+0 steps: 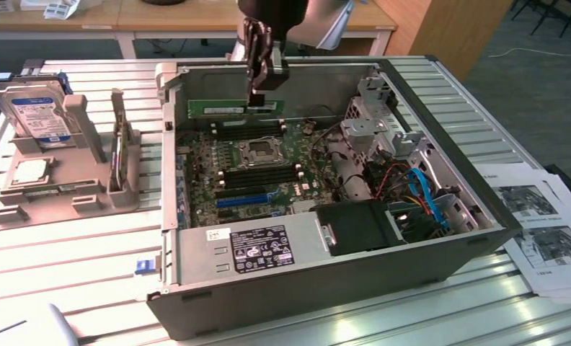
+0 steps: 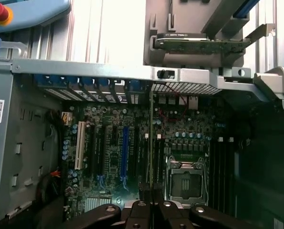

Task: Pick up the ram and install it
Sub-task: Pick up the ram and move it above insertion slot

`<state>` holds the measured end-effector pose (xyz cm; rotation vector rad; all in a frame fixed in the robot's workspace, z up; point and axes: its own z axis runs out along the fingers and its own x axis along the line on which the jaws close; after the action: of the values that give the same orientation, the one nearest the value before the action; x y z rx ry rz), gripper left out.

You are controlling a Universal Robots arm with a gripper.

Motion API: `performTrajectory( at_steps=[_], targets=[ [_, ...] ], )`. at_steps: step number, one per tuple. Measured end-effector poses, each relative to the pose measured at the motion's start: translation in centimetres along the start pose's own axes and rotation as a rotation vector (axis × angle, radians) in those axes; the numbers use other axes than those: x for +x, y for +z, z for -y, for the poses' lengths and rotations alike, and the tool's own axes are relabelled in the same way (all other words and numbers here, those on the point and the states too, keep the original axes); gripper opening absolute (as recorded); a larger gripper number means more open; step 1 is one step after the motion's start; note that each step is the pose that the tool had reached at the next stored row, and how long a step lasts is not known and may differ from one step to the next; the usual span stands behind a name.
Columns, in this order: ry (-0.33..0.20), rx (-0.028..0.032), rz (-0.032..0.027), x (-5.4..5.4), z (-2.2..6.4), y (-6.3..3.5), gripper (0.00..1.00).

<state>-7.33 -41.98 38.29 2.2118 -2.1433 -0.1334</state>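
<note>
Green ram [image 1: 218, 109], one stick, hangs level, clamped between its middle and one end by the fingers of the gripper [image 1: 259, 97]. The arm stands vertical over the open case [image 1: 295, 288], clear of its walls.

Wrist view: the ram [image 2: 152, 138] runs edge-on from the gripper [image 2: 152, 210], above the motherboard [image 2: 108, 129], between one blue slot [image 2: 125, 152] and one CPU socket [image 2: 185, 179].

So everything sits on a pale slatted metal table [image 1: 74, 245]. Right in the middle is the open computer case [image 1: 295, 281], lying on its side with its insides facing up. Just beside it, toward the exterior view's left, there's a grey plastic rack [image 1: 64, 194] (a hard drive [image 1: 40, 115] stands upright in it). A little blue piece [image 1: 144, 266] lies by the case's near corner. Printed sheets [image 1: 545, 231] lie on the exterior view's right.
</note>
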Motion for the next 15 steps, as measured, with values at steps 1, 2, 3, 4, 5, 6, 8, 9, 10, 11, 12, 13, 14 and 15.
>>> performTrajectory(
  at_steps=[1,2,3,4,5,6,8,9,10,11,12,13,14,15],
  targets=[
    [0.000,-0.0006,0.0000,0.02,0.33,-0.03,0.12],
    [0.000,-0.0011,-0.0001,0.04,0.63,-0.07,0.12],
    [-0.001,-0.0012,-0.0001,0.05,0.86,-0.10,0.12],
    [-0.001,-0.0013,0.0000,0.05,0.97,-0.11,0.12],
    [-0.002,-0.0011,0.0001,0.06,1.00,-0.11,0.12],
    [-0.003,0.0000,0.0002,0.05,1.00,-0.10,0.12],
    [-0.005,0.0053,-0.0002,0.04,1.00,-0.09,0.12],
    [-0.006,0.0095,-0.0006,0.05,1.00,-0.10,0.12],
    [-0.008,0.0149,-0.0009,0.05,1.00,-0.10,0.12],
    [-0.009,0.0205,-0.0012,0.05,1.00,-0.10,0.12],
    [-0.010,0.0262,-0.0016,0.05,1.00,-0.10,0.12],
    [-0.012,0.0317,-0.0019,0.05,1.00,-0.10,0.12],
    [-0.013,0.0371,-0.0022,0.05,1.00,-0.10,0.12],
    [-0.015,0.0423,-0.0026,0.05,1.00,-0.10,0.12]
  ],
)
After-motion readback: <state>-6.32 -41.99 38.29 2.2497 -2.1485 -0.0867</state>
